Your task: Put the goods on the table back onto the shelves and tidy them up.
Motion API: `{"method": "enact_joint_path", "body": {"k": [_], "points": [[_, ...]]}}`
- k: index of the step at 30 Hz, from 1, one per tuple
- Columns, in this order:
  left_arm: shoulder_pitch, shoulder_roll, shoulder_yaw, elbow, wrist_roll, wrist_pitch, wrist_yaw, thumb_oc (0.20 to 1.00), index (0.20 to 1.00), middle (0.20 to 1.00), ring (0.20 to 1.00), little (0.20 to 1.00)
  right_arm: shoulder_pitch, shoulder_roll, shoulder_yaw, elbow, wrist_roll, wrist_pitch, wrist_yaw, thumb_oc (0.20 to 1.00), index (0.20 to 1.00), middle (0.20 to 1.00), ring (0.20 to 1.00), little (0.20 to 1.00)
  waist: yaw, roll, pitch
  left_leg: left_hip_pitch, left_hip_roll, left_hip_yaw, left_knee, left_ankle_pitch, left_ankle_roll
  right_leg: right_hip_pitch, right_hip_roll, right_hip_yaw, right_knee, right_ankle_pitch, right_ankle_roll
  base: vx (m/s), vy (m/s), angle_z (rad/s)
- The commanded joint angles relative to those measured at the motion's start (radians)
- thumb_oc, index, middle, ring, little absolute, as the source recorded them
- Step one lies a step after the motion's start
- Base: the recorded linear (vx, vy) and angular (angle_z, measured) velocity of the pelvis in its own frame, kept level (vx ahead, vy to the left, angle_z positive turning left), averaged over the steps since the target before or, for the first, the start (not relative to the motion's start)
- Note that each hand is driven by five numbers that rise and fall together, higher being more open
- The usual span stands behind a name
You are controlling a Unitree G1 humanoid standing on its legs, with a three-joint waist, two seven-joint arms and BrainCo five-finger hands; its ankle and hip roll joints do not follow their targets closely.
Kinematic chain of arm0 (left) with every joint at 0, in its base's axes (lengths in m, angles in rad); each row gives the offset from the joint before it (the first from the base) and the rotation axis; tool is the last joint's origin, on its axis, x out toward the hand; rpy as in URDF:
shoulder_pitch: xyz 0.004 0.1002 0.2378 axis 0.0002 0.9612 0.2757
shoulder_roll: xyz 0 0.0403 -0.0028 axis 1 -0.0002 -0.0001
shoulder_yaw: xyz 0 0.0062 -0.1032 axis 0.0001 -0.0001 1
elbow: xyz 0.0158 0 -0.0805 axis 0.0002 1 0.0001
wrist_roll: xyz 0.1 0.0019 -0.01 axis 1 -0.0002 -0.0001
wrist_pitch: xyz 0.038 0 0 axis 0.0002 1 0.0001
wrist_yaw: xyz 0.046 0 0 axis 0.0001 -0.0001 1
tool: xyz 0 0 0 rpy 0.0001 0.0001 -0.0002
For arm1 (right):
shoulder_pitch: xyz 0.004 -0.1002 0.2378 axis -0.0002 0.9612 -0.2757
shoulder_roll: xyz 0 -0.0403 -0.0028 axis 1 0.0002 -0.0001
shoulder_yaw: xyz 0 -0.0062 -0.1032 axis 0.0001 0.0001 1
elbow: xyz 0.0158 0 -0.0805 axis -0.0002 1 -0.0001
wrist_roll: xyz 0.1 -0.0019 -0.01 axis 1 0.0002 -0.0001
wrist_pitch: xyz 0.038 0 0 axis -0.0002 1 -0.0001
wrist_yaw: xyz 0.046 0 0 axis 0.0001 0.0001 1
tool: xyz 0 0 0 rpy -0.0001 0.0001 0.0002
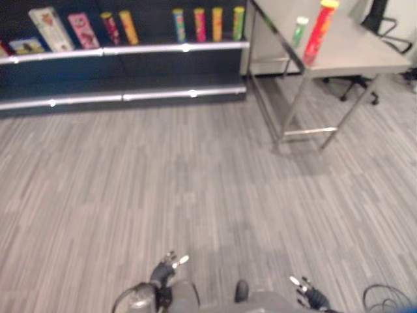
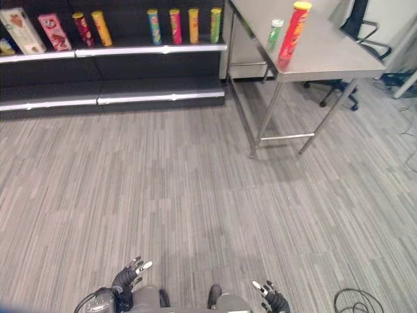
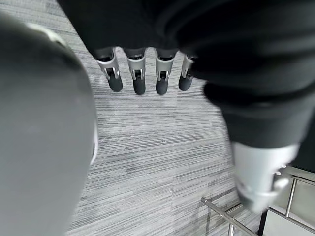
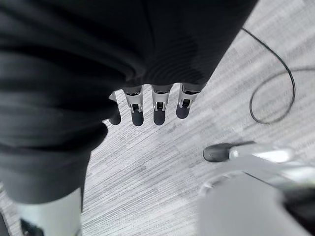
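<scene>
A tall red can (image 2: 294, 30) and a small green can (image 2: 275, 32) stand upright on the table (image 2: 339, 52).

steel table (image 2: 339, 55) — red can (image 2: 293, 29), green bottle (image 2: 275, 32)

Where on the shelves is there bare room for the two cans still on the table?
The lower shelf is bare. On the upper shelf, gaps lie between the orange can and the blue-green can. The boxes crowd its left end.

Bare floor (image 2: 195, 195) lies open between shelves (image 2: 117, 49) and table (image 2: 339, 59).
</scene>
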Motion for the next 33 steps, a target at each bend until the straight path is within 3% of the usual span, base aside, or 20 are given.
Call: {"method": "enact_joint_path", "body": {"k": [1,4,5,7,9,10,12,13,15,16,17,18,21,23,26,29,30,31,32,33], "points": [[-0.03,0.017,-0.02,0.044,-0.008,-0.036,-0.013,1.0,1.0,1.0,1.0,1.0,-0.008,-0.015,0.012,-0.051,0.055,-0.05,-0.007,1.0,1.0,1.0,1.0,1.0,-0.002,0.018,-0.04,0.002,0.074,0.104,-0.27,0.215,-0.017,0.027,-0.027,0.034,0.057,0.013,0.079,0.42,0.087,-0.09],[-0.016,0.015,-0.01,0.057,-0.011,-0.031,-0.016,1.0,1.0,1.0,1.0,1.0,-0.04,-0.019,0.021,-0.034,0.053,-0.049,-0.008,1.0,1.0,1.0,1.0,1.0,0.019,0.028,-0.06,0.016,0.083,0.115,-0.306,0.235,-0.031,0.076,-0.01,0.072,0.053,-0.03,0.088,0.41,0.076,-0.26],[-0.001,0.006,0.004,0.064,-0.017,-0.028,-0.016,1.0,1.0,1.0,1.0,1.0,-0.046,-0.012,0.021,-0.025,0.046,-0.046,-0.01,1.0,1.0,1.0,1.0,1.0,0.046,0.037,-0.091,0.033,0.074,0.128,-0.305,0.263,-0.032,0.123,-0.016,0.089,0.058,-0.053,0.098,0.51,0.124,-0.68],[0.001,0.006,-0.001,0.068,-0.012,-0.029,-0.015,1.0,1.0,1.0,1.0,1.0,-0.049,-0.007,0.019,-0.02,0.047,-0.048,-0.014,1.0,1.0,1.0,1.0,1.0,0.055,0.032,-0.099,0.052,0.052,0.142,-0.306,0.255,-0.02,0.134,-0.04,0.092,0.086,-0.049,0.112,0.5,0.176,-1.01],[-0.011,0.011,-0.001,0.064,-0.02,-0.028,-0.02,1.0,1.0,1.0,1.0,1.0,-0.06,-0.002,0.016,-0.025,0.039,-0.044,-0.022,1.0,1.0,1.0,1.0,1.0,0.062,0.018,-0.099,0.117,-0.032,0.171,-0.304,0.211,0.042,0.065,-0.108,0.11,0.347,0.106,0.164,0.49,0.235,-0.64],[-0.011,0.011,-0.001,0.064,-0.02,-0.028,-0.02,1.0,1.0,1.0,1.0,1.0,-0.06,-0.002,0.016,-0.025,0.039,-0.044,-0.022,1.0,1.0,1.0,1.0,1.0,0.063,0.019,-0.1,0.117,-0.032,0.172,-0.304,0.211,0.042,0.064,-0.107,0.111,0.347,0.106,0.164,0.22,0.152,-0.35],[-0.015,0.012,0.0,0.054,-0.021,-0.027,-0.023,1.0,1.0,1.0,1.0,1.0,-0.06,-0.002,0.016,-0.037,0.034,-0.042,-0.027,1.0,1.0,1.0,1.0,1.0,0.061,0.016,-0.094,0.136,-0.058,0.174,-0.304,0.189,0.065,0.029,-0.127,0.113,0.449,0.175,0.174,0.2,0.152,-0.22],[-0.045,0.017,-0.008,0.043,-0.018,-0.018,-0.014,1.0,1.0,1.0,1.0,1.0,-0.069,0.007,0.005,-0.053,0.045,-0.045,-0.04,1.0,1.0,1.0,1.0,1.0,0.041,0.024,-0.075,0.195,-0.096,0.189,-0.308,0.142,0.101,-0.05,-0.178,0.081,0.605,0.25,0.182,0.34,0.239,0.14],[-0.068,0.009,-0.002,0.032,-0.014,-0.015,0.0,1.0,1.0,1.0,1.0,1.0,-0.076,0.012,-0.005,-0.049,0.044,-0.036,-0.05,1.0,1.0,1.0,1.0,1.0,0.025,0.04,-0.056,0.242,-0.12,0.193,-0.308,0.107,0.126,-0.113,-0.215,0.043,0.708,0.27,0.183,0.37,0.256,0.3],[-0.082,-0.001,0.016,0.009,-0.031,-0.01,0.006,1.0,1.0,1.0,1.0,1.0,-0.074,0.012,-0.019,-0.051,0.045,-0.03,-0.054,1.0,1.0,1.0,1.0,1.0,0.019,0.043,-0.046,0.267,-0.141,0.193,-0.307,0.078,0.138,-0.148,-0.27,0.008,0.731,0.253,0.185,0.38,0.162,0.12],[-0.095,-0.015,0.022,0.004,-0.04,-0.009,0.005,1.0,1.0,1.0,1.0,1.0,-0.072,0.012,-0.028,-0.054,0.042,-0.026,-0.058,1.0,1.0,1.0,1.0,1.0,0.003,0.061,-0.036,0.293,-0.148,0.179,-0.309,0.063,0.128,-0.199,-0.287,-0.023,0.649,0.181,0.161,0.32,0.097,0.19],[-0.095,-0.016,0.022,0.004,-0.04,-0.009,0.005,1.0,1.0,1.0,1.0,1.0,-0.072,0.012,-0.028,-0.053,0.042,-0.026,-0.058,1.0,1.0,1.0,1.0,1.0,0.001,0.061,-0.035,0.294,-0.148,0.177,-0.309,0.062,0.128,-0.196,-0.288,-0.025,0.65,0.179,0.16,0.29,0.013,0.01],[-0.116,-0.034,0.02,-0.001,-0.045,-0.018,0.014,1.0,1.0,1.0,1.0,1.0,-0.076,0.003,-0.045,-0.053,0.044,-0.023,-0.069,1.0,1.0,1.0,1.0,1.0,-0.019,0.069,-0.024,0.326,-0.165,0.159,-0.31,0.022,0.1,-0.228,-0.294,-0.062,0.385,0.141,0.159,0.26,-0.08,0.32],[-0.123,-0.039,0.014,0.001,-0.044,-0.026,0.018,1.0,1.0,1.0,1.0,1.0,-0.08,-0.011,-0.051,-0.046,0.044,-0.028,-0.073,1.0,1.0,1.0,1.0,1.0,-0.032,0.067,-0.024,0.344,-0.175,0.147,-0.31,-0.004,0.084,-0.232,-0.286,-0.06,0.213,0.179,0.18,0.31,-0.138,0.51],[-0.147,-0.041,0.0,0.011,-0.031,-0.032,0.003,1.0,1.0,1.0,1.0,1.0,-0.081,-0.042,-0.041,-0.042,0.015,-0.024,-0.08,1.0,1.0,1.0,1.0,1.0,-0.066,0.055,-0.033,0.402,-0.189,0.132,-0.31,-0.062,0.048,-0.292,-0.307,-0.059,-0.016,0.304,0.239,0.49,-0.208,0.55],[-0.153,-0.05,-0.006,0.026,-0.017,-0.03,-0.009,1.0,1.0,1.0,1.0,1.0,-0.061,-0.057,-0.055,-0.04,0.008,-0.022,-0.077,1.0,1.0,1.0,1.0,1.0,-0.099,0.054,-0.043,0.468,-0.199,0.103,-0.289,-0.111,0.037,-0.305,-0.309,-0.008,-0.034,0.332,0.249,0.59,-0.263,0.46],[-0.157,-0.052,-0.023,0.046,0.003,-0.031,-0.013,1.0,1.0,1.0,1.0,1.0,-0.054,-0.071,-0.051,-0.025,-0.001,-0.016,-0.068,1.0,1.0,1.0,1.0,1.0,-0.113,0.054,-0.052,0.483,-0.189,0.083,-0.218,-0.118,0.017,-0.285,-0.292,-0.001,-0.027,0.339,0.234,0.72,-0.533,0.31],[-0.156,-0.056,-0.037,0.056,0.005,-0.023,-0.017,1.0,1.0,1.0,1.0,1.0,-0.055,-0.099,-0.051,-0.021,-0.009,-0.009,-0.062,1.0,1.0,1.0,1.0,1.0,-0.129,0.061,-0.045,0.442,-0.125,0.079,-0.044,-0.05,-0.028,-0.232,-0.248,-0.001,-0.013,0.327,0.201,0.54,-0.457,0.48],[-0.156,-0.055,-0.037,0.056,0.005,-0.023,-0.017,1.0,1.0,1.0,1.0,1.0,-0.056,-0.099,-0.05,-0.021,-0.009,-0.009,-0.062,1.0,1.0,1.0,1.0,1.0,-0.131,0.058,-0.046,0.439,-0.127,0.077,-0.044,-0.048,-0.028,-0.234,-0.25,-0.002,-0.013,0.328,0.2,0.33,-0.377,0.46],[-0.153,-0.057,-0.046,0.035,-0.006,-0.018,-0.027,1.0,1.0,1.0,1.0,1.0,-0.051,-0.106,-0.061,-0.025,0.003,-0.011,-0.055,1.0,1.0,1.0,1.0,1.0,-0.128,0.059,-0.04,0.396,-0.104,0.066,0.043,0.001,-0.044,-0.209,-0.234,-0.011,-0.017,0.312,0.182,0.16,-0.243,0.36]]}}
